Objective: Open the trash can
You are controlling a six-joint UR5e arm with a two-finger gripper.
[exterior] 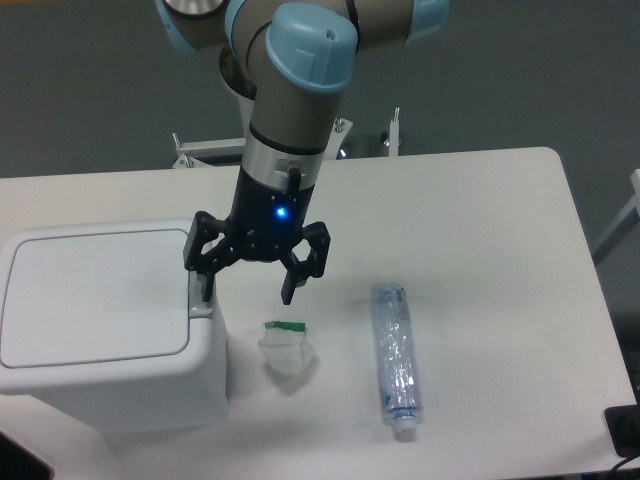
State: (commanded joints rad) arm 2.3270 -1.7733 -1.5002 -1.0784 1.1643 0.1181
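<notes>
The trash can (100, 330) is a large white boxy bin at the left of the table, its flat lid down. A small grey push-button tab (200, 311) sits at the lid's right edge. My gripper (247, 292) hangs open over the can's right edge. Its left fingertip (205, 290) is right above the tab, touching it or nearly so. Its right fingertip (289, 293) hangs past the can's side, above the table. Nothing is held.
A crumpled white wrapper with a green strip (286, 350) lies just right of the can. A crushed clear plastic bottle (395, 360) lies further right. The white table (480, 220) ends at the right; a black object (625, 430) sits at the lower right corner.
</notes>
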